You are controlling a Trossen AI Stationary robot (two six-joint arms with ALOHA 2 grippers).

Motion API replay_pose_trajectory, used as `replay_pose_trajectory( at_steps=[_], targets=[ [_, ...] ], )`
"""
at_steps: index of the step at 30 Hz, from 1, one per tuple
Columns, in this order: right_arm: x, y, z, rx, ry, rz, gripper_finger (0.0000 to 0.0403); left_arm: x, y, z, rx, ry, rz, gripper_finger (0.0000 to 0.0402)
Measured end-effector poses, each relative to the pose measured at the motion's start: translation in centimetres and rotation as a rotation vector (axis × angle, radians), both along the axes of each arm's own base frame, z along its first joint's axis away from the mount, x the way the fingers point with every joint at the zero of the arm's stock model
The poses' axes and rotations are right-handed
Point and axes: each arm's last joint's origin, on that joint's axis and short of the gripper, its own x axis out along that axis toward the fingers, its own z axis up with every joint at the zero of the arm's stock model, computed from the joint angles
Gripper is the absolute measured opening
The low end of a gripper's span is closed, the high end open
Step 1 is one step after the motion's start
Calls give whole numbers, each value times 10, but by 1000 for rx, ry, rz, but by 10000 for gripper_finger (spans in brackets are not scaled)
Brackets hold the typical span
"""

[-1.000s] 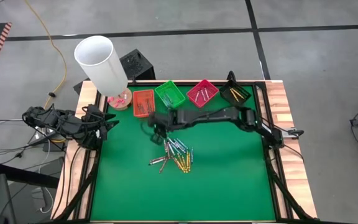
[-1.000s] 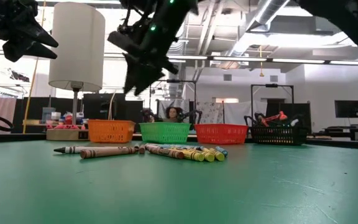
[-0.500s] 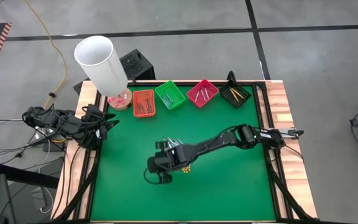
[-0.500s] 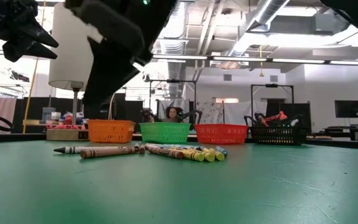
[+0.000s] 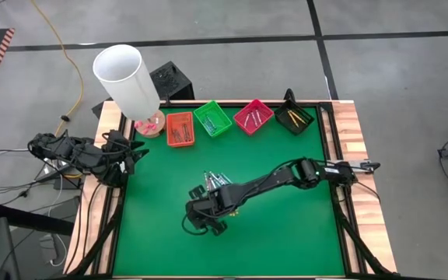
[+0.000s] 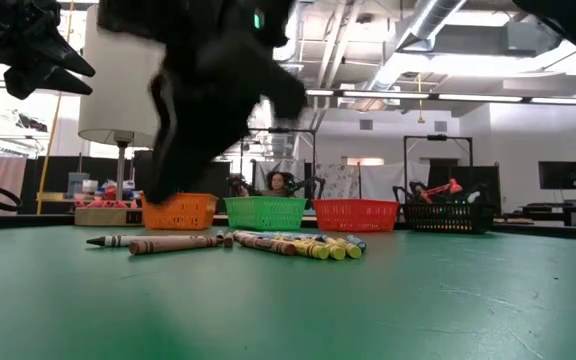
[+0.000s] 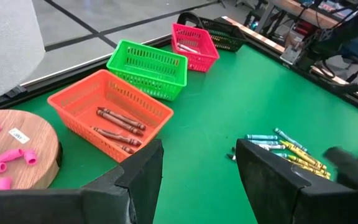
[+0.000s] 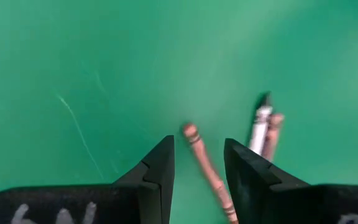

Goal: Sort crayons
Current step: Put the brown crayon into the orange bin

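Note:
A loose pile of crayons (image 5: 218, 181) lies flat on the green mat, mid-table; it also shows in the low view (image 6: 268, 243) and the left wrist view (image 7: 286, 147). My right gripper (image 5: 201, 220) hangs open over the pile's near-left end. In the right wrist view its fingers (image 8: 197, 146) stand on either side of one end of a brown crayon (image 8: 202, 163) without touching it. A grey crayon (image 8: 260, 122) and another brown one (image 8: 272, 134) lie beside it. My left gripper (image 5: 134, 154) waits open at the table's left edge (image 7: 197, 155).
Four small trays stand along the far edge: orange (image 5: 180, 129) with brown crayons (image 7: 114, 124), green (image 5: 212, 118), pink (image 5: 253, 116) and black (image 5: 295, 118) with yellow ones. A white lamp (image 5: 127, 76) on a wooden base (image 7: 17, 146) stands at the far left.
My right gripper has swung from beside the orange and green trays toward the table's near edge, past the crayon pile, and has come down to just above the mat at the pile's near-left end. The crayons have not moved.

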Motion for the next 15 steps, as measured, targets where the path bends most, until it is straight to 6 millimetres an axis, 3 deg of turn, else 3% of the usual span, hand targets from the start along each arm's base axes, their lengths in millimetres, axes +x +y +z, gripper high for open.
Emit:
replay_pose_trajectory(
  at_steps=[8, 15],
  targets=[
    [8, -12, -22, -6, 44, -13, 132, 0, 0, 0, -1, -1, 1, 192],
    [8, -17, -22, -7, 53, -20, 132, 0, 0, 0, 1, -1, 4, 192]
  ],
)
